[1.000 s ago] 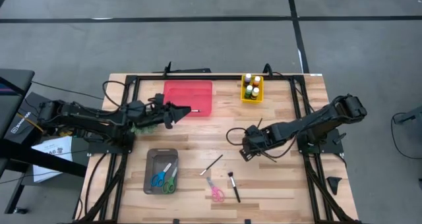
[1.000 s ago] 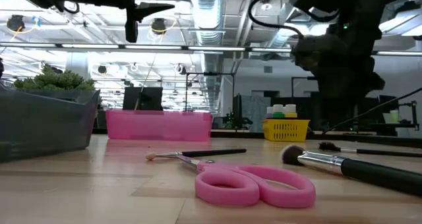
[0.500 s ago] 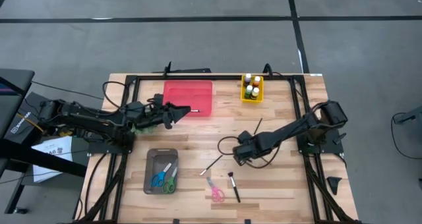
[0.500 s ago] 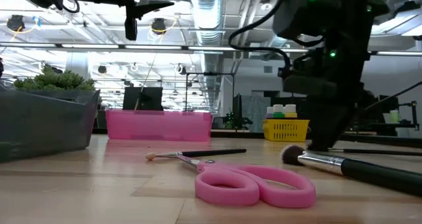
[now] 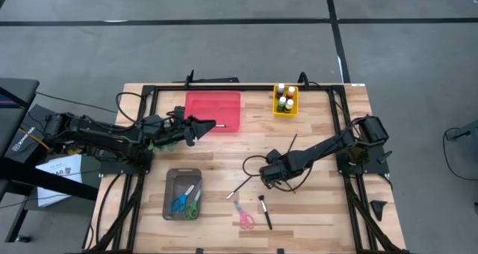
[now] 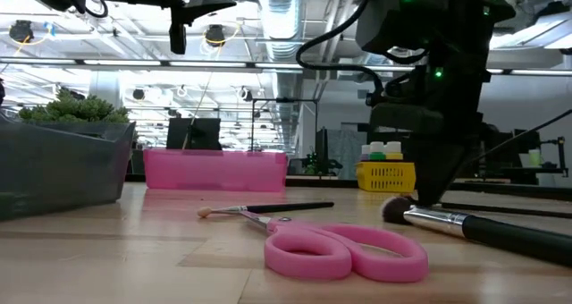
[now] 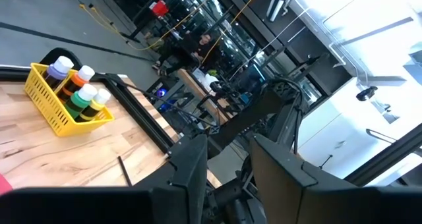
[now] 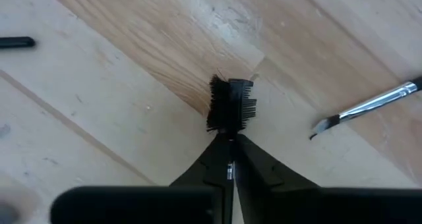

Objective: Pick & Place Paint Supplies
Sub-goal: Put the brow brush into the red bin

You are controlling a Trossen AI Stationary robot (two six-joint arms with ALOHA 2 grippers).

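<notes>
Thick black brush (image 5: 264,211) with fluffy head, pink plastic scissors (image 5: 243,217) at table's 6 o'clock; thin brush (image 5: 239,186) just beyond; right gripper (image 5: 263,174) low over planks, fingers (image 8: 217,159) pressed together; bottles in yellow mesh basket (image 5: 284,101) at 1 o'clock; left gripper (image 5: 211,125) over pink tray (image 5: 214,109), fingers (image 7: 191,165) apart

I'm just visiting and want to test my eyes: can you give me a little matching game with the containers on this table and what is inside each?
Things:
1. yellow basket
2. grey bin
3. pink tray

What it holds:
A. blue and green scissors
B. small paint bottles
C. a thin brush

Pairs: 1-B, 2-A, 3-C
</notes>
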